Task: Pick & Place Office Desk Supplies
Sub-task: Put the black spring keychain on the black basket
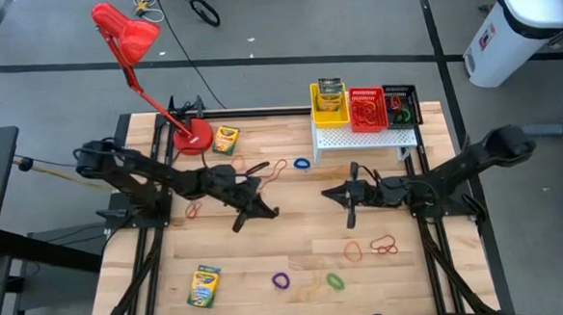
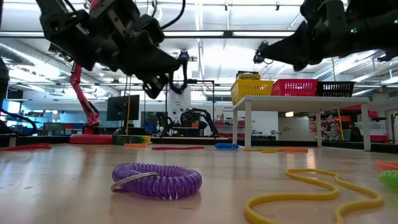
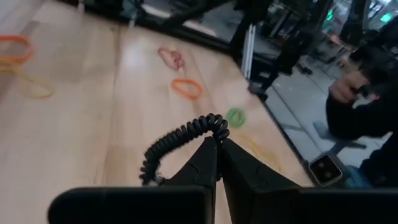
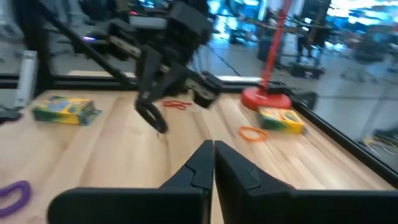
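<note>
My left gripper (image 1: 263,212) hovers over the middle of the table, shut on a black coiled band (image 3: 180,138). My right gripper (image 1: 351,200) hangs shut and empty a little to its right, above bare wood. Crayon boxes lie by the lamp base (image 1: 226,139) and near the front edge (image 1: 203,285); another stands in the yellow basket (image 1: 329,102). The red basket (image 1: 367,108) and black basket (image 1: 401,103) sit beside it on a small white shelf (image 1: 363,141). Blue (image 1: 301,163), purple (image 1: 281,280), green (image 1: 335,281), orange (image 1: 352,251) and red (image 1: 383,243) bands lie flat on the table. My left gripper pinches the black coiled band between its two fingers, at one end of the loop (image 3: 214,123). The fingers slant down from the table's left. The rest of the loop hangs below them (image 4: 152,118), slack; whether it is clear of the wood I cannot tell.
A red desk lamp (image 1: 131,40) stands with its base (image 1: 192,136) at the far left of the table. The white shelf with the baskets fills the far right corner. A person (image 3: 360,93) shows beyond the table's front edge.
</note>
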Controlling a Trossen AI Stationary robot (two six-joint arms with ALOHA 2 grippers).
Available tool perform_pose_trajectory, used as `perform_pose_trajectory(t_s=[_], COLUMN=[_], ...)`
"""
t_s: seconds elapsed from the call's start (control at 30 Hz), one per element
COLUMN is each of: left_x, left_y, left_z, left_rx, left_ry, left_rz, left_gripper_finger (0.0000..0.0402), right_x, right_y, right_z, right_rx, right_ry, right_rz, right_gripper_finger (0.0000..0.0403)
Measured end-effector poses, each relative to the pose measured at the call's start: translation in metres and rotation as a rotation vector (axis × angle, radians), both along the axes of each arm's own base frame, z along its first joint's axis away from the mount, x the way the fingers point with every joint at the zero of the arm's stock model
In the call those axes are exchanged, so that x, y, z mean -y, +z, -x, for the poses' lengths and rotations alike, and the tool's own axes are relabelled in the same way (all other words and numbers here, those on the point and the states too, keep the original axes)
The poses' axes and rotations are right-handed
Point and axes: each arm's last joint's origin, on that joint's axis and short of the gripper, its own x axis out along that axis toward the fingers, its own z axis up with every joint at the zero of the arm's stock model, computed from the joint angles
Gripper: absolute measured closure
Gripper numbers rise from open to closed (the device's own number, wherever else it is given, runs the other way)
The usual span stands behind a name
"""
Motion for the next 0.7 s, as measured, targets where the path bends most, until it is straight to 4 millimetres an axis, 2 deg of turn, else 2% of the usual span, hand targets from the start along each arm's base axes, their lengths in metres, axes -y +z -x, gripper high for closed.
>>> perform_pose_trajectory(t_s=[0.17,0.47,0.57,0.7], left_x=[0.002,0.002,0.002,0.002], left_y=[-0.006,0.002,0.003,0.004], left_z=[-0.018,-0.04,-0.041,-0.042], left_rx=[0.008,0.052,0.062,0.074], left_ry=[-0.035,-0.062,-0.062,-0.063], left_rz=[0.039,0.025,0.012,0.011], left_gripper_finger=[0.0386,0.0384,0.0385,0.0385], right_x=[-0.002,-0.015,-0.016,-0.019], right_y=[-0.005,-0.014,-0.015,-0.017], right_z=[-0.021,-0.069,-0.079,-0.092], right_rx=[-0.014,-0.093,-0.098,-0.14], right_ry=[0.093,0.208,0.206,0.222], right_rz=[0.015,0.065,0.085,0.119], right_gripper_finger=[0.0337,0.0236,0.0219,0.0219])
